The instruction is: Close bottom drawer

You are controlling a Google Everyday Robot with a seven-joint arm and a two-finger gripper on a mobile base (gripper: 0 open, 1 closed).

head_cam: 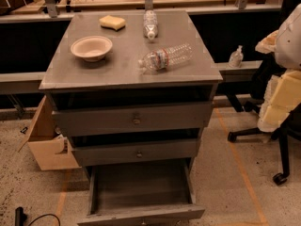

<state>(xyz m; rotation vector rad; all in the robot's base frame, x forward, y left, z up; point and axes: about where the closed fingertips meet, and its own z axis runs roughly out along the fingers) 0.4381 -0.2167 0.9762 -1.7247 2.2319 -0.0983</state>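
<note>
Two bottles (165, 57) (150, 24), bowl (91, 47), sponge (112, 22) atop grey cabinet (108, 76); bottom drawer (141, 194) open; gripper at right edge of view.

cabinet top (70, 75) | bowl (91, 47) | sponge (112, 22) | far bottle (150, 24) | near bottle (165, 57) | end effector at right edge

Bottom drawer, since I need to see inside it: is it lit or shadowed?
Camera view: the open bottom drawer is dim but evenly lit inside, darker at the back; gaps above the middle drawer and top drawer are black shadow; gripper in view at right.
</note>
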